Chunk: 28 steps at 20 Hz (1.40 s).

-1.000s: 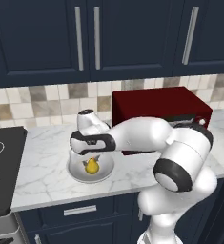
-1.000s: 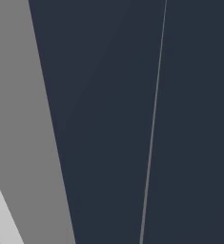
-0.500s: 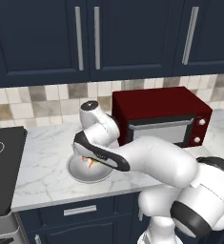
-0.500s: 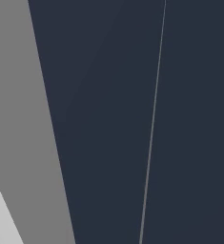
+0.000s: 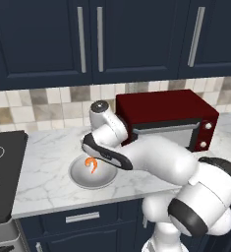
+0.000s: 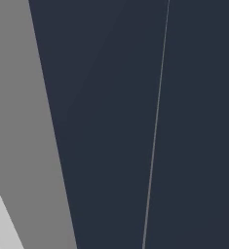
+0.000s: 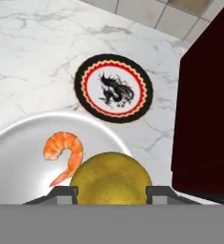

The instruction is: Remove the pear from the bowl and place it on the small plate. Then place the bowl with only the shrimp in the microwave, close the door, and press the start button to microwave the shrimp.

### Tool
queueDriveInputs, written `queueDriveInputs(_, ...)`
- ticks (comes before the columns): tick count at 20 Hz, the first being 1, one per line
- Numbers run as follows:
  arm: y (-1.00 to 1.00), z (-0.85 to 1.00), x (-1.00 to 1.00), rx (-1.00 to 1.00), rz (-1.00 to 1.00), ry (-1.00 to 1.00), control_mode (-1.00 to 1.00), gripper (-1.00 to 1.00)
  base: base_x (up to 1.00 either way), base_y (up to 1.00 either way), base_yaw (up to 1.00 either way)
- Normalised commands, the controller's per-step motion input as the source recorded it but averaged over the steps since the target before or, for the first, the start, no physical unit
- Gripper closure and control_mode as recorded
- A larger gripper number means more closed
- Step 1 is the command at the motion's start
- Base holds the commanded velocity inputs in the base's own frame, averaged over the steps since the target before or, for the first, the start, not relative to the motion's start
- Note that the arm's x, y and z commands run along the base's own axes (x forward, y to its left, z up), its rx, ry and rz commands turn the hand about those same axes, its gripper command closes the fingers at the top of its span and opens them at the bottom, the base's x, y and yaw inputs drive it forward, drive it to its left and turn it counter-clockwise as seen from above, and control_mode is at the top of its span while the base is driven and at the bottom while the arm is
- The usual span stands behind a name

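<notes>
Right now the gripper [image 7: 112, 190] is closed partway on the pear [image 7: 110, 177], a finger [image 7: 63, 192] on each side, over the bowl [image 7: 18, 147] w/ the shrimp [image 7: 61, 151] inside. Plate [image 7: 113, 88] lies just beyond the bowl rim, bare marble between them and more open table [image 5: 43, 167] to the left; red oven [image 5: 168, 120] walls off the right. Stovetop [image 5: 1, 172] bounds the table's left end. Tiled backsplash and navy cabinets [image 5: 87, 39] behind. Pear is round, dull yellow; plate black-rimmed w/ red ring, dark dragon on white.
</notes>
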Motion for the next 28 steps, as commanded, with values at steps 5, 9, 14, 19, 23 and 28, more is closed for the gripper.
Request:
queueDriveInputs(5, 0.0, -0.03, 0.9, 0.0, 0.0, -0.01, -1.0, 1.0, 0.0, 0.0, 0.0)
queueDriveInputs(9, 0.0, -0.25, 0.47, 0.0, 0.0, 0.02, -1.0, 1.0, 0.0, 0.0, 0.0)
queueDriveInputs(14, 0.0, -0.39, 0.48, 0.0, 0.0, 0.06, -1.0, 1.0, 0.0, 0.0, 0.0)
queueDriveInputs(19, 0.01, -0.36, 0.44, 0.0, 0.0, 0.07, -1.0, 1.0, 0.0, 0.0, 0.0)
queueDriveInputs(23, 0.02, -0.33, 0.19, 0.0, 0.0, 0.01, -1.0, 1.0, 0.0, 0.0, 0.0)
queueDriveInputs(28, 0.11, -0.25, 0.17, 0.0, 0.0, 0.0, -1.0, 1.0, 0.0, 0.0, 0.0)
